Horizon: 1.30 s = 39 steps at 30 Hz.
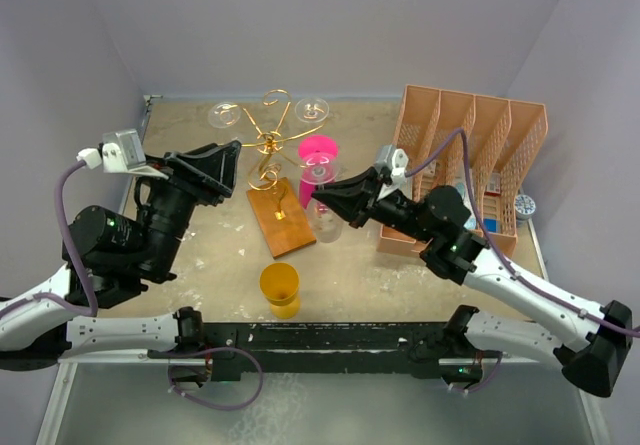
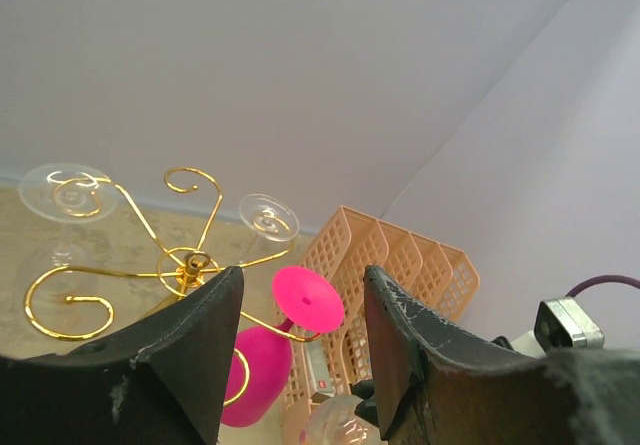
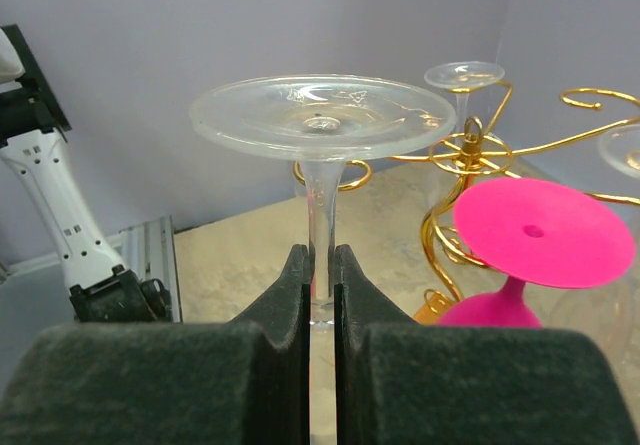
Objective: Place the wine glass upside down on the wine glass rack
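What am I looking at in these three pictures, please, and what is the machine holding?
These are two robot arms bolted at the near edge of the table. One picture looks down from above and behind them; the others come from cameras on each wrist. On the table stand a gold wire wine glass rack with clear glasses and a pink glass hanging base up, a yellow cup and a salmon slotted organizer. The right gripper is shut on the stem of a clear wine glass, held upside down. The left gripper is open and empty.
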### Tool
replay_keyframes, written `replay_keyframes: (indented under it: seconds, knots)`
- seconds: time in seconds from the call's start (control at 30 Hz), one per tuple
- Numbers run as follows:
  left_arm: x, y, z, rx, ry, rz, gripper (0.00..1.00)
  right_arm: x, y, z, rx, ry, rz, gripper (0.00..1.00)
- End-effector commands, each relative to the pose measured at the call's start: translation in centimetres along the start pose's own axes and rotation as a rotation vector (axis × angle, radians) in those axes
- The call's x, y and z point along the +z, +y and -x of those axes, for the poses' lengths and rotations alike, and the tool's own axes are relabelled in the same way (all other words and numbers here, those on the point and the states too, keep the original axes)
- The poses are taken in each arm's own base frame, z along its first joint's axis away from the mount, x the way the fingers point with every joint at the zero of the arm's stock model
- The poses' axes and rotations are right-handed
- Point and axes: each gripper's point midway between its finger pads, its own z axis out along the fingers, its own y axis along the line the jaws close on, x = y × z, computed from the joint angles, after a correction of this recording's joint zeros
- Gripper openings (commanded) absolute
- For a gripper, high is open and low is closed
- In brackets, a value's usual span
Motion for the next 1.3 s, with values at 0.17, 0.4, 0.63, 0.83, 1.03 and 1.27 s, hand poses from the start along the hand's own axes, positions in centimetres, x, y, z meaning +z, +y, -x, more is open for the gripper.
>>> replay_keyframes:
  seconds: [0.17, 0.4, 0.63, 0.83, 1.03, 1.27]
  knots:
    - [-0.5, 1.7, 0.3, 0.008, -0.006, 0.056, 0.49, 2.3, -0.2, 2.7, -0.043, -0.149, -0.202, 0.00]
    - [-0.6, 2.0, 0.5, 0.007, -0.011, 0.064, 0.49, 4.2, -0.5, 0.4, -0.002, -0.132, -0.266, 0.00]
    - [-0.9, 2.5, 0.6, 0.000, -0.010, 0.069, 0.49, 5.6, -1.5, -1.1, 0.020, -0.125, -0.316, 0.00]
    - [-0.9, 2.6, 0.6, 0.001, -0.012, 0.074, 0.49, 7.0, -1.9, -1.5, 0.026, -0.121, -0.331, 0.00]
    - [-0.9, 2.7, 0.7, 0.003, -0.013, 0.075, 0.49, 7.6, -2.8, -1.8, 0.041, -0.131, -0.385, 0.00]
    - [-1.0, 2.8, 0.8, 0.004, -0.015, 0.080, 0.49, 9.0, -2.4, -2.4, 0.042, -0.117, -0.354, 0.00]
